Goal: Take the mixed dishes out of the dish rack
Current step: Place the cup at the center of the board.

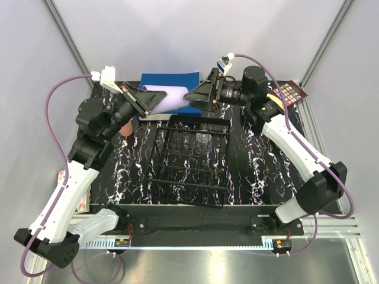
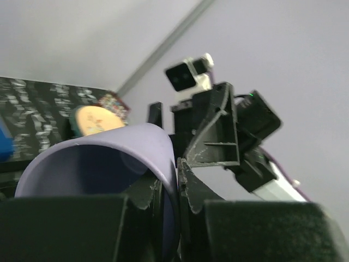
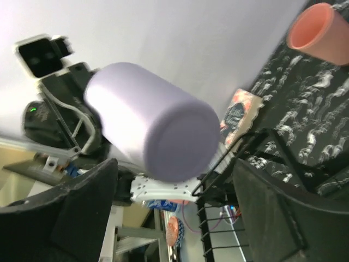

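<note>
Left claw [image 1: 145,100]: closed on the rim of the lilac cup [image 1: 172,99]. The wrist view shows one finger inside the cup wall and one outside. The cup lies horizontal, open mouth at this claw and base pointing away from it, clear of the table [image 1: 260,171].

Right claw [image 1: 193,98]: spread wide and holding nothing. It faces the left claw, with the cup's closed base directly ahead of its fingers. Whether the fingertips touch the cup cannot be judged; the right wrist view is blurred there.

Dish rack [image 1: 192,121]: below and on the near side of both claws, with what looks like a clear glass still in it.

Blue binder [image 1: 169,80]: flat beneath the held cup.

Salmon-pink cup [image 1: 125,129]: on the table beside the left arm, well apart from the right claw.
</note>
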`<state>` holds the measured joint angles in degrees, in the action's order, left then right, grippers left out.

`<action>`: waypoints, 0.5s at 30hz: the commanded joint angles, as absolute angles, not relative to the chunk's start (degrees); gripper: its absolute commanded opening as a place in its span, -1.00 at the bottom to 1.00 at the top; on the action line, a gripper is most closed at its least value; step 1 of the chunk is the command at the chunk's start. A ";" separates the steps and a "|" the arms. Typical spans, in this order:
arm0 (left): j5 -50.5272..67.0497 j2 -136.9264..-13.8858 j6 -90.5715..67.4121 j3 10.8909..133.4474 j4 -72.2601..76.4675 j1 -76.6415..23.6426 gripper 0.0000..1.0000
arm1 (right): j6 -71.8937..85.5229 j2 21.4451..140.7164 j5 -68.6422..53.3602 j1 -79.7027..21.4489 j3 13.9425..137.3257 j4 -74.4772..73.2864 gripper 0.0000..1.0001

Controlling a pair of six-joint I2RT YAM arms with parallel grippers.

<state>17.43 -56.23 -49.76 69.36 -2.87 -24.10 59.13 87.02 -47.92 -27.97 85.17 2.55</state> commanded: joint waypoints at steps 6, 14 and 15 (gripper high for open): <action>-1.30 -60.81 -34.29 86.72 -22.12 -21.80 -1.00 | 43.34 81.22 -27.80 -27.77 91.67 -20.82 0.99; -19.67 -71.44 -28.82 98.78 -30.75 -17.33 -1.00 | 37.88 77.70 -13.55 -27.77 91.32 -31.98 0.97; -20.91 -73.80 -29.96 100.79 -33.11 -16.44 -1.00 | 37.62 76.83 -12.93 -27.77 90.62 -32.34 0.97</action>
<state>-9.80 -68.55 -32.32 95.66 -27.20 -19.70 41.76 79.83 -21.54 -27.90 89.56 -27.11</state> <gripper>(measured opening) 0.124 0.990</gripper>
